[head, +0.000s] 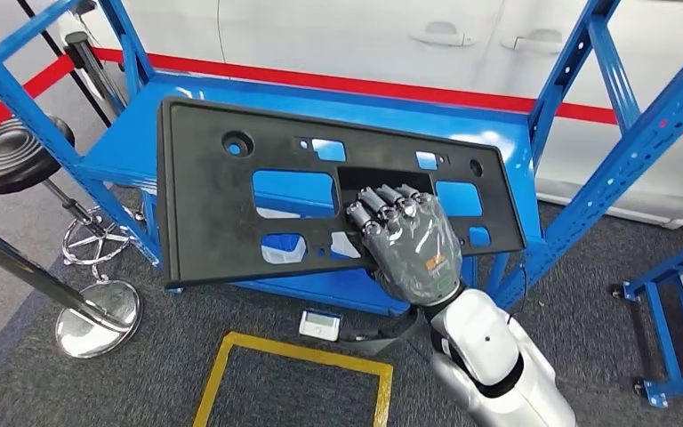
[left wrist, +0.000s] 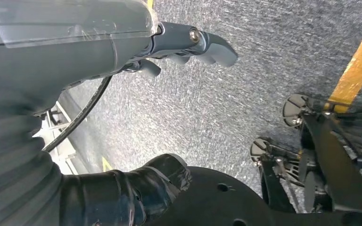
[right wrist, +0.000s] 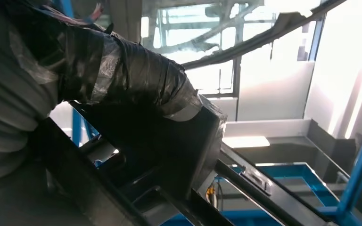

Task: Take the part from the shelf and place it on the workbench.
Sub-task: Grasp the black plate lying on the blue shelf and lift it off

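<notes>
The part is a wide, flat black plastic panel (head: 222,209) with several cut-outs, held tilted above the blue shelf (head: 124,147). My right hand (head: 406,240) grips it at its lower edge, fingers over the top face near the central recess. In the right wrist view the taped thumb (right wrist: 136,80) presses against the panel's dark underside (right wrist: 188,146). My left hand (left wrist: 179,47) hangs over the grey carpet with its fingers loosely curled and nothing in it.
Blue shelf uprights (head: 622,160) stand to the right and left. A black round stool (head: 9,156) and a chrome stand base (head: 98,316) are at the left. A yellow floor marking (head: 293,356) lies below the shelf, and a small white device (head: 320,325) is mounted on my right wrist. A white car (head: 365,36) is behind.
</notes>
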Available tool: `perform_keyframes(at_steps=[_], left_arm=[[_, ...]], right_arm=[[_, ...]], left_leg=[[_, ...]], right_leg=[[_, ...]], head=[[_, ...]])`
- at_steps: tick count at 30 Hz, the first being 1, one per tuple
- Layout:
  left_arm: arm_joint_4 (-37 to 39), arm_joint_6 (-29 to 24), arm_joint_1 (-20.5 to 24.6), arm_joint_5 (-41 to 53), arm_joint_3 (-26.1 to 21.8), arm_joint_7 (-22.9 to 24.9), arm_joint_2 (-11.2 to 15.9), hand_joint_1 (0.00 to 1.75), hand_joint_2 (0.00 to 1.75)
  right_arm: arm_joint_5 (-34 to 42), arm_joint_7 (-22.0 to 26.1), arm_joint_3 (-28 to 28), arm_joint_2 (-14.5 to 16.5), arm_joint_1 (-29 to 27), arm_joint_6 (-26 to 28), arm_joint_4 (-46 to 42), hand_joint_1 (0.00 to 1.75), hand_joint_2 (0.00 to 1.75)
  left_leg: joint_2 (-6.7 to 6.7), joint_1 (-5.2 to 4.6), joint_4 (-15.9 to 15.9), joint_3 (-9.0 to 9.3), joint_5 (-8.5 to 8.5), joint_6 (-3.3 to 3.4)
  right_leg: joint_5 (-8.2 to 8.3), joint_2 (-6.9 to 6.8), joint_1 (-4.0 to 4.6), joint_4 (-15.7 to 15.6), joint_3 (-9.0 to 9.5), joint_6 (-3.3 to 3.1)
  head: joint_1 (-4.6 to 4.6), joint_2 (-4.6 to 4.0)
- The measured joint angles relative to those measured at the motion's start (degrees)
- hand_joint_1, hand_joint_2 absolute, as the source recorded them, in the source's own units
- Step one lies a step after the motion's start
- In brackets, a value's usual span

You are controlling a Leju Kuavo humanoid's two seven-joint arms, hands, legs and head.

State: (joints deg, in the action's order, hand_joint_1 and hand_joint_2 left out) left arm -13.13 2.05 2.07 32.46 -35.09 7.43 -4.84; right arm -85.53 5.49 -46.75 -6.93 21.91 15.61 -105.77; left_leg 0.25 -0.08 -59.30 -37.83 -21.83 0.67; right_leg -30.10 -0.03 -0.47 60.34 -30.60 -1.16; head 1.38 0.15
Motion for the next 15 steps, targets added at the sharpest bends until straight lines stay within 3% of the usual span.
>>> perform_keyframes(at_steps=[1,2,5,6,7,8,10,12,13,15], left_arm=[[-0.03,-0.05,-0.06,0.54,-0.08,0.22,0.10,0.00,1.75],[-0.08,-0.10,-0.15,1.17,-0.14,0.45,0.19,0.00,1.75],[-0.40,-0.27,-0.49,3.65,-0.19,0.90,0.30,0.00,1.75],[-0.54,-0.31,-0.57,4.49,-0.19,1.00,0.30,0.00,1.75],[-0.69,-0.33,-0.64,5.22,-0.19,1.10,0.32,0.00,1.75],[-0.89,-0.35,-0.70,5.83,-0.19,1.22,0.37,0.00,1.75],[-1.30,-0.39,-0.86,6.79,-0.20,1.56,0.51,0.00,1.75],[-1.65,-0.41,-1.05,7.41,-0.24,1.92,0.72,0.00,1.75],[-1.76,-0.41,-1.13,7.62,-0.28,2.05,0.79,0.00,1.75],[-1.87,-0.42,-1.21,7.79,-0.35,2.17,0.87,0.00,1.75]], right_arm=[[0.37,-0.35,0.04,-0.04,-0.10,-0.28,-0.05,1.75,1.75],[0.83,-0.74,0.19,-0.07,-0.37,-0.53,-0.10,1.75,1.75],[2.13,-2.16,2.53,-0.18,-2.26,-1.21,-0.16,1.75,1.75],[2.31,-2.56,3.88,-0.25,-3.06,-1.42,-0.18,1.75,1.75],[2.36,-2.84,5.29,-0.34,-3.80,-1.60,-0.17,1.75,1.75],[2.37,-3.00,6.63,-0.43,-4.45,-1.77,-0.16,1.75,1.75],[2.37,-3.05,8.79,-0.51,-5.53,-2.03,-0.17,1.75,1.75],[2.25,-2.95,10.10,-0.50,-6.30,-2.12,-0.20,1.75,1.75],[2.15,-2.89,10.50,-0.49,-6.55,-2.13,-0.21,1.75,1.75],[1.92,-2.77,11.07,-0.47,-6.91,-2.16,-0.25,1.75,1.75]], left_leg=[[-0.02,0.10,-0.22,-0.33,-0.35,-0.31],[-0.04,0.21,-1.19,-0.79,-1.77,-0.60],[-0.07,0.60,-10.14,-2.91,-10.27,-1.40],[-0.07,0.72,-13.37,-3.24,-11.93,-1.59],[-0.07,0.80,-15.21,-2.91,-12.08,-1.70],[-0.14,0.86,-15.22,-1.69,-11.03,-1.73],[-1.34,0.94,-9.77,3.58,-8.27,-1.45],[-3.92,0.87,-1.46,9.71,-8.50,-0.83],[-4.81,0.78,1.16,11.33,-9.06,-0.58],[-4.27,0.64,2.73,11.51,-8.81,-0.21]], right_leg=[[0.60,-0.01,-0.09,-0.24,-0.35,-0.39],[1.31,-0.01,-0.24,-0.51,-0.82,-0.78],[3.41,0.26,-0.43,-0.75,-3.01,-1.32],[4.10,0.44,-0.45,-0.70,-3.94,-1.28],[4.78,0.68,-0.50,-0.62,-4.90,-1.16],[5.45,1.01,-0.58,-0.51,-5.86,-0.98],[6.80,1.99,-0.83,-0.31,-7.60,-0.45],[8.11,3.09,-0.95,-0.32,-8.70,0.26],[8.82,3.64,-1.03,-0.54,-8.89,0.66],[10.43,4.91,-1.07,-1.38,-9.04,1.56]], head=[[-0.01,0.00],[-0.02,0.00],[0.06,0.00],[0.06,0.00],[0.05,0.00],[0.06,0.00],[0.07,0.00],[0.06,0.00],[0.04,0.00],[0.03,0.00]])
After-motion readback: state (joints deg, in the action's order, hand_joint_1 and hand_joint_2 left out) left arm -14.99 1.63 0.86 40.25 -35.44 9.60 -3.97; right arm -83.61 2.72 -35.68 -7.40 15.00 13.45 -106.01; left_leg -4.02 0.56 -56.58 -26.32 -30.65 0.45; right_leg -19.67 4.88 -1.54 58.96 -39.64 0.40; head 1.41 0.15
